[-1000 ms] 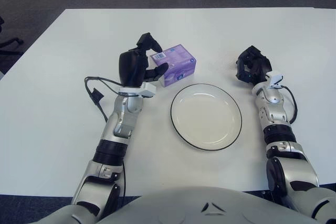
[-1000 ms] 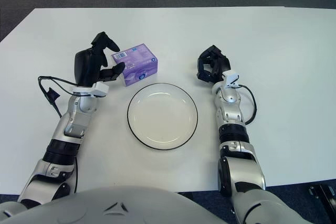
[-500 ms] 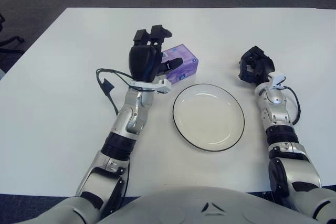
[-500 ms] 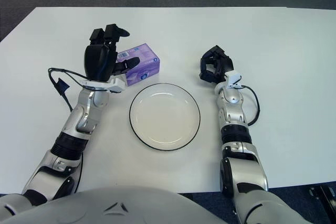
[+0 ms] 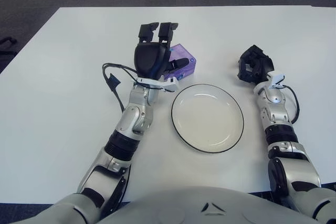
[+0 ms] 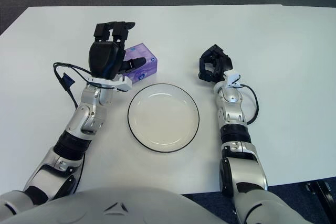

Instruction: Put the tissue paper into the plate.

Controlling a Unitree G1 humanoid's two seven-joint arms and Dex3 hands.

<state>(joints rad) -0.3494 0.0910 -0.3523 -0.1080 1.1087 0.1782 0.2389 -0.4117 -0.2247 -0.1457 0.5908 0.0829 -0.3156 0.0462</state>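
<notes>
Tissue pack (image 5: 184, 61) under left fingers (image 5: 159, 30)

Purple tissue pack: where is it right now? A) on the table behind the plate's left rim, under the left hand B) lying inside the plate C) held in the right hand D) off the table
A: the purple tissue pack sits on the white table beyond the plate, partly covered by the left hand; the plate holds nothing.

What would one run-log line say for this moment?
left hand: open over tissue pack | plate: empty | right hand: right of plate
</notes>
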